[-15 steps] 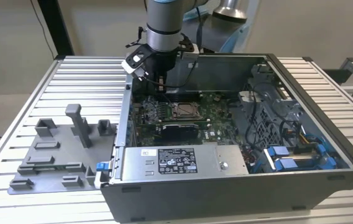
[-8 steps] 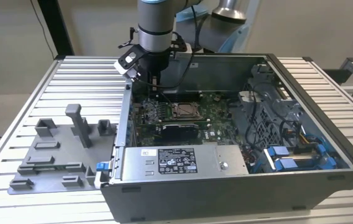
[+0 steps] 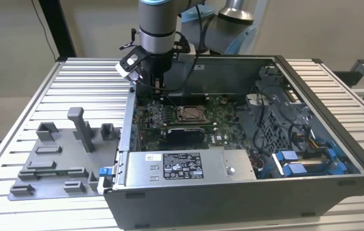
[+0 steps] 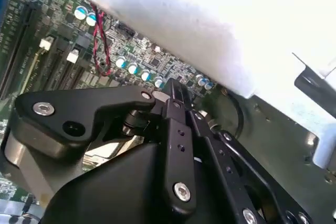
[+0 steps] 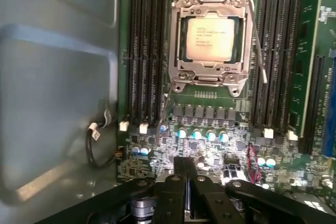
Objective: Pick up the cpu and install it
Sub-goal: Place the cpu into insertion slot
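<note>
The cpu (image 5: 211, 36), a pale silver square, lies flat inside the metal socket frame (image 5: 181, 72) on the green motherboard (image 5: 310, 77). In the exterior view the cpu (image 3: 190, 113) sits mid-board inside the open computer case (image 3: 233, 202). My gripper (image 3: 158, 84) hangs over the board's back corner at the exterior view's left, apart from the socket. In the first wrist view its black fingertips (image 5: 185, 167) are pressed together with nothing between them, a short way from the socket over a row of capacitors. The second wrist view has the gripper (image 4: 176, 92) close above the board.
Grey plastic fixture blocks (image 3: 60, 154) stand on the slatted table at the exterior view's left of the case. A power supply (image 3: 182, 166) and blue drive bays (image 3: 304, 161) fill the case front. The case wall (image 5: 58, 77), memory slots (image 5: 147, 51) and a red cable (image 5: 252, 163) lie near the gripper.
</note>
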`<state>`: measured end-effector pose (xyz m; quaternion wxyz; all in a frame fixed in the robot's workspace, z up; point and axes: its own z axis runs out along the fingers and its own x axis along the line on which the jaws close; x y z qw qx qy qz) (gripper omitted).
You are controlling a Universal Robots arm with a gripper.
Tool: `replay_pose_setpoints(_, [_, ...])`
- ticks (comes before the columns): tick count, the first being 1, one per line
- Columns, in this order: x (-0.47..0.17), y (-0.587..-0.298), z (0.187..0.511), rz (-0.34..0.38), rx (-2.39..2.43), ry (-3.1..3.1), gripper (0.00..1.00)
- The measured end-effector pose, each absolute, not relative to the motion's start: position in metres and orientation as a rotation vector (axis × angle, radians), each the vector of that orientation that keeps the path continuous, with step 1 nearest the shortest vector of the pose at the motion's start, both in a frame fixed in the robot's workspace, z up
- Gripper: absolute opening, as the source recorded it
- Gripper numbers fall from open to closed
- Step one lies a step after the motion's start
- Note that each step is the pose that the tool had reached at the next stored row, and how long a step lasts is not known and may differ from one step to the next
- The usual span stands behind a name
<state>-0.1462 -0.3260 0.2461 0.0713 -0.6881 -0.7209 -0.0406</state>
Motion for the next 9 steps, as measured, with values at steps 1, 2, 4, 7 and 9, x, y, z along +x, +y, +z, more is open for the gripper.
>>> replay_pose_setpoints(1, [-0.1462,-0.3256,0.246,-0.133,-2.064,-2.163,0.0])
replay_pose_setpoints(2, [-0.1462,-0.3252,0.2459,-0.144,-2.06,-2.159,0.0])
replay_pose_setpoints(4, [-0.1462,-0.3243,0.2455,-0.166,-2.05,-2.15,0.0])
replay_pose_setpoints(7, [-0.1462,-0.324,0.2445,-0.189,-2.039,-2.14,0.0])
replay_pose_setpoints(9, [-0.1459,-0.3237,0.244,-0.209,-2.03,-2.132,0.0])
